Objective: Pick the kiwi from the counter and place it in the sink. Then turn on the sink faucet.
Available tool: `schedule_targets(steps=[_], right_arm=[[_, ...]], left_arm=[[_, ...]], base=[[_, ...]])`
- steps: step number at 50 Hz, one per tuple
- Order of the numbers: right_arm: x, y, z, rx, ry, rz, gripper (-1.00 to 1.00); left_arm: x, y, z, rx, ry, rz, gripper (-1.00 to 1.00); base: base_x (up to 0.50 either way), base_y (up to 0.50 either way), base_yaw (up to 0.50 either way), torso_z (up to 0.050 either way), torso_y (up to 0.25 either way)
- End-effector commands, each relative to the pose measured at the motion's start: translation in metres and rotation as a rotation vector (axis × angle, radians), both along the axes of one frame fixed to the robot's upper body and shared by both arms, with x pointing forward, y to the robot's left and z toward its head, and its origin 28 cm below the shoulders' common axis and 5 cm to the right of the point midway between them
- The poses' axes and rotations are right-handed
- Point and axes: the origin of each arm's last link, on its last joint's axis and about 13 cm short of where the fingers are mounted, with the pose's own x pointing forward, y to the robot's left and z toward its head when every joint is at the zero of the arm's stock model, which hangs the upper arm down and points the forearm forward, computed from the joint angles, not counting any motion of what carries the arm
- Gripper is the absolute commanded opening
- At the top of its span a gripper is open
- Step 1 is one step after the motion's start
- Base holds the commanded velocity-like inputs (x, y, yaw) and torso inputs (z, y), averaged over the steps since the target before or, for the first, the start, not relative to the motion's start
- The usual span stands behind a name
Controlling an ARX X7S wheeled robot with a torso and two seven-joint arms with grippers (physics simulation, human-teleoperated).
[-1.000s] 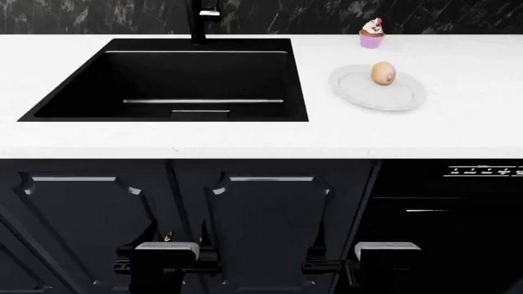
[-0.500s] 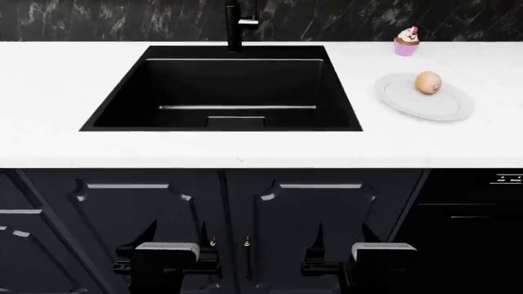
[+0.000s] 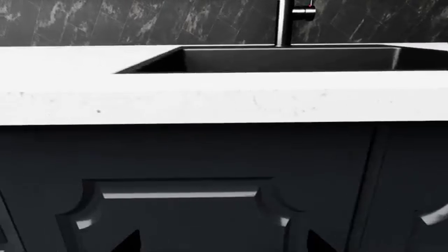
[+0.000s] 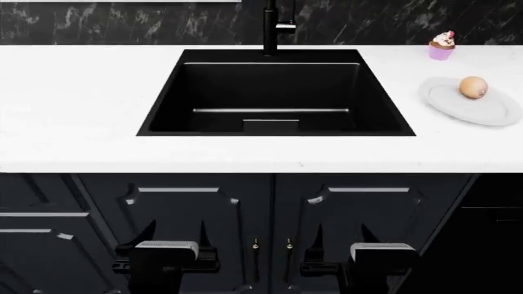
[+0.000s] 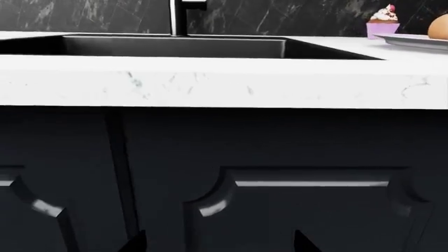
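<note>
The kiwi [image 4: 473,87], tan-orange and egg-shaped, lies on a round white plate [image 4: 482,111] at the right end of the white counter [image 4: 73,110]. It also shows at the edge of the right wrist view [image 5: 439,27]. The black sink [image 4: 274,92] sits mid-counter, with the slim black faucet [image 4: 270,27] upright behind it. Both grippers hang low in front of the cabinet doors, well below the counter edge. My left gripper [image 4: 175,234] is open with nothing between its fingers. So is my right gripper [image 4: 342,234].
A pink-wrapped cupcake [image 4: 441,46] stands behind the plate, near the dark marbled backsplash. Dark panelled cabinet doors [image 4: 204,226] fill the space under the counter, directly ahead of both grippers. The counter's front edge [image 5: 224,89] overhangs them.
The whole scene has slid rightward in the head view, so the sink now sits centred and the plate with the kiwi is near the right edge. Both grippers look unchanged.
</note>
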Motion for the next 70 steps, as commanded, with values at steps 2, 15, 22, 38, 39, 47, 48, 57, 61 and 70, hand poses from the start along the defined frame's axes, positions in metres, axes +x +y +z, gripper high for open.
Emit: schedule_targets(steps=[2, 15, 22, 38, 39, 47, 48, 57, 61, 70], right_arm=[[-0.001, 0.000, 0.001, 0.003, 0.009, 0.004, 1.00], [0.000, 0.001, 0.003, 0.009, 0.017, 0.005, 1.00], [-0.016, 0.004, 0.062, -0.018, 0.014, -0.003, 1.00], [-0.084, 0.009, 0.170, 0.032, 0.052, 0.075, 1.00], [-0.086, 0.010, 0.177, 0.027, 0.055, 0.083, 1.00], [-0.076, 0.009, 0.228, -0.002, 0.028, 0.076, 1.00], [-0.067, 0.007, 0.233, -0.007, 0.027, 0.065, 1.00], [-0.013, 0.010, 0.263, -0.029, 0.037, 0.051, 1.00], [0.010, 0.008, 0.271, -0.015, 0.036, 0.036, 1.00], [0.081, 0.011, 0.259, -0.016, 0.066, -0.008, 1.00]], left_arm=[[0.000, -0.002, 0.000, 0.001, 0.006, -0.003, 1.00], [-0.001, -0.002, 0.001, 0.001, 0.007, -0.009, 1.00], [-0.023, -0.008, 0.058, -0.040, 0.084, -0.047, 1.00], [-0.089, -0.005, 0.200, 0.018, 0.017, 0.005, 1.00], [-0.096, -0.004, 0.208, 0.014, 0.029, -0.043, 1.00], [-0.085, 0.007, 0.262, 0.080, 0.001, -0.029, 1.00], [-0.077, 0.009, 0.267, 0.076, 0.002, 0.003, 1.00], [-0.022, 0.039, 0.319, 0.035, -0.052, 0.233, 1.00], [-0.002, 0.055, 0.333, 0.013, -0.074, 0.333, 1.00], [0.034, 0.094, 0.331, -0.031, -0.076, 0.595, 1.00]], base=[[0.00, 0.00, 0.00, 0.050, 0.000], [0.00, 0.08, 0.00, 0.050, 0.000], [0.00, 0.00, 0.00, 0.029, 0.000], [0.00, 0.00, 0.00, 0.000, 0.000], [0.00, 0.00, 0.00, 0.000, 0.000], [0.00, 0.00, 0.00, 0.000, 0.000], [0.00, 0.00, 0.00, 0.000, 0.000], [0.00, 0.00, 0.00, 0.000, 0.000], [0.00, 0.00, 0.00, 0.000, 0.000], [0.00, 0.00, 0.00, 0.000, 0.000]])
